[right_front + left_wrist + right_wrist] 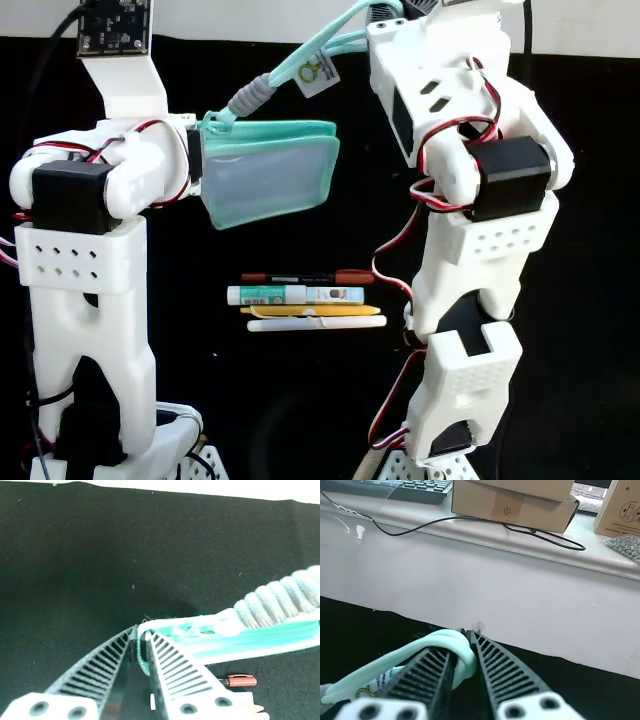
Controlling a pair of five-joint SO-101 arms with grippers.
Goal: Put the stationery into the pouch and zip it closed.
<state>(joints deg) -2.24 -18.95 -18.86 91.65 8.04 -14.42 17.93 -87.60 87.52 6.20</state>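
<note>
High view. Count: one pouch [265, 170], mint green, and four stationery items: a brown-capped pen [305, 277], a white-and-green marker [295, 295], a yellow pen [310, 311] and a white pen [315, 324]. All four lie parallel in a tight stack on the black table [570, 380], between the two arm columns and nearer the arm bases than the pouch. The left gripper [197, 152] is clamped on the pouch's end. A mint strap [340, 45] with a tag [316, 72] and a grey cord [250, 97] runs from the pouch up to the top of the right arm [480, 180]. Black cloth shows between the pens and each column, and between the pens and the pouch.

Left wrist view. The left gripper [142, 632] has its jaws pressed together on the pouch's [260, 640] edge, with fabric pinched at the tips. The grey cord [280, 600] leaves the pouch top. The brown-capped pen's [241, 681] cap lies just past the pouch. The table [100, 555] stretches to a white far edge.

Right wrist view. The right gripper [468, 634] is closed around the strap [440, 645], which loops over one finger. Beyond the table edge are a white ledge [520, 580], two cardboard boxes [515, 500] and a black cable [470, 522].
</note>
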